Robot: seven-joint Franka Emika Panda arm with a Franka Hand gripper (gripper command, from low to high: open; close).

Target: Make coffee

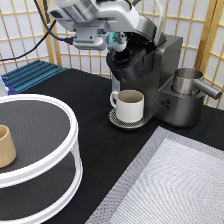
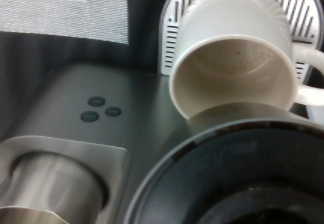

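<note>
Gripper (image 1: 118, 44) parked right over the coffee machine's (image 1: 150, 75) open brew head, pinching the coffee pod (image 1: 119, 38). Probably featherlight, thin plastic, crushable, foil easy to puncture; best held by the sides. Mug (image 1: 129, 105) already on the drip tray.

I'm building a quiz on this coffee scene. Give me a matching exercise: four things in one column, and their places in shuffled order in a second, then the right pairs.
Things:
1. mug
2. wooden cup
3. coffee pod
4. metal jug

Places:
A. at the gripper, above the coffee machine's open top
B. on the round white stand, at the exterior view's left edge
C. on the drip tray under the machine's spout
D. on the machine's base, at the exterior view's right

Pairs: 1-C, 2-B, 3-A, 4-D
</note>
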